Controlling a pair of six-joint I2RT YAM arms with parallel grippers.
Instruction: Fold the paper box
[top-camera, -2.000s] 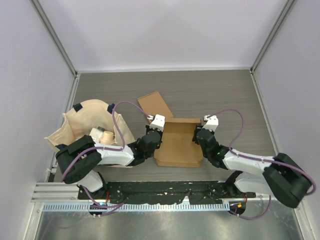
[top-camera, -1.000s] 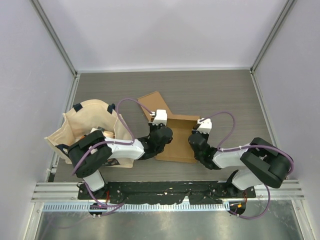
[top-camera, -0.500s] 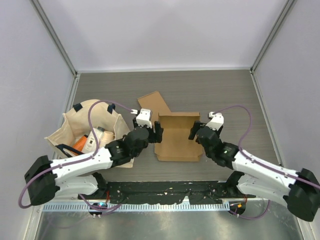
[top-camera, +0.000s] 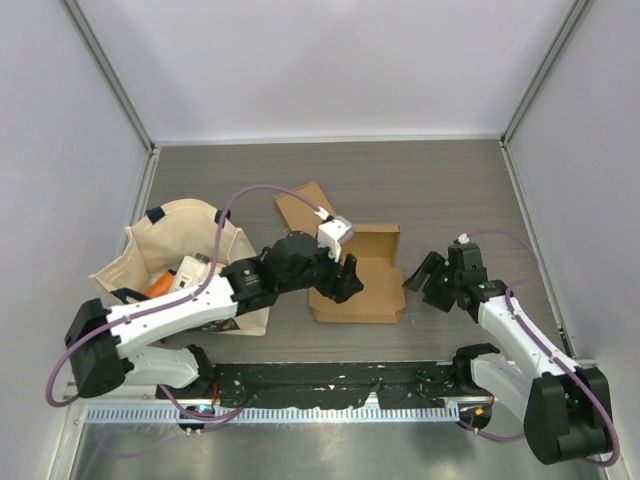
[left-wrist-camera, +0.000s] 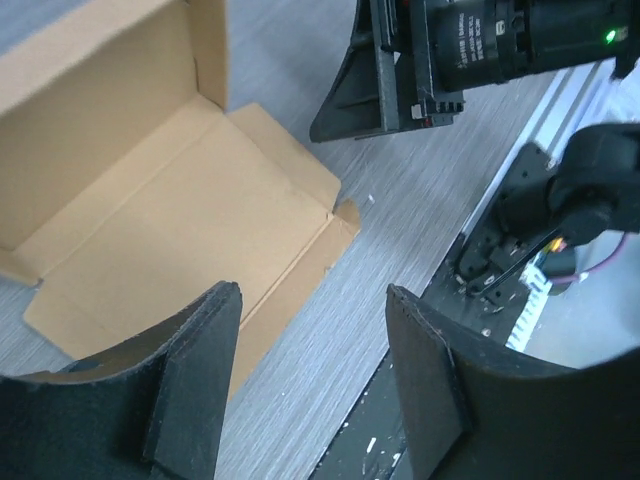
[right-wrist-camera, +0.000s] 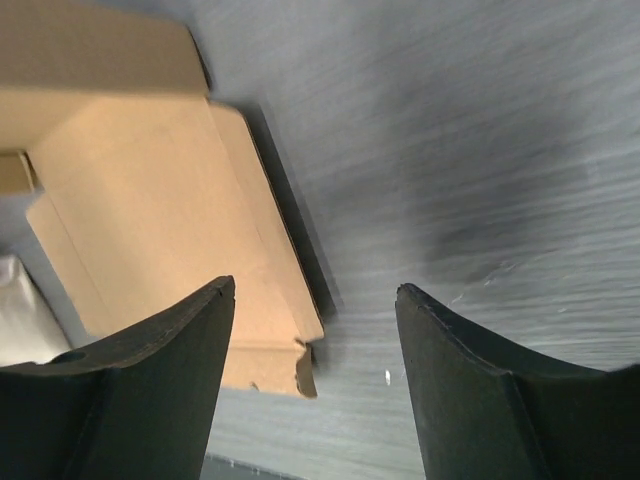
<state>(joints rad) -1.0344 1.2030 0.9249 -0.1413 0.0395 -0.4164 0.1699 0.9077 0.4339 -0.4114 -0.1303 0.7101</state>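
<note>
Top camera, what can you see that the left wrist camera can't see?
Only the top camera shows the cloth bag with things inside, the loose cardboard piece and both whole arms. Only the left wrist camera shows a green light on the right arm, seen past the open left pincer. Both show the paper box lying open on the table, and the open right pincer.

Right claw (right-wrist-camera: 315, 290), 2 fingers (right-wrist-camera: 150, 380) wide apart, hangs over grey table (right-wrist-camera: 480, 150) w/ blurred paper box (right-wrist-camera: 150, 200) at left.
</note>
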